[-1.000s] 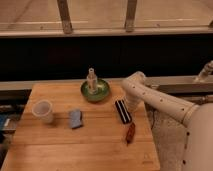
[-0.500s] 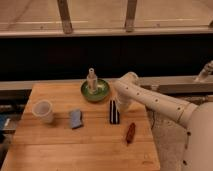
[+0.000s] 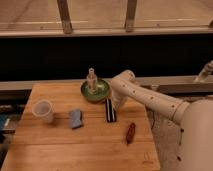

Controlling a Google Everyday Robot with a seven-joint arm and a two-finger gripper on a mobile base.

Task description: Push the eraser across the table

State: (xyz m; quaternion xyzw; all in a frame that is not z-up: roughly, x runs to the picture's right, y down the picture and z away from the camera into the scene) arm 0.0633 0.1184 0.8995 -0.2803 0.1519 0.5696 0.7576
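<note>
The eraser point(image 3: 110, 110) is a black oblong block with white stripes along its long edges. It lies near the middle of the light wooden table point(image 3: 60, 145), with its long side running front to back. My gripper point(image 3: 116, 103) hangs from the white arm, right at the eraser's far right end, touching or almost touching it. The arm's wrist hides the gripper's tips.
A green bowl point(image 3: 100, 94) holding a small bottle point(image 3: 92, 80) stands just behind the eraser. A blue block point(image 3: 76, 118) and a white cup point(image 3: 43, 111) sit to the left. A slim reddish-brown object point(image 3: 130, 133) lies at the front right.
My arm has swung to the left and the eraser has slid left with it, but only a little way.
</note>
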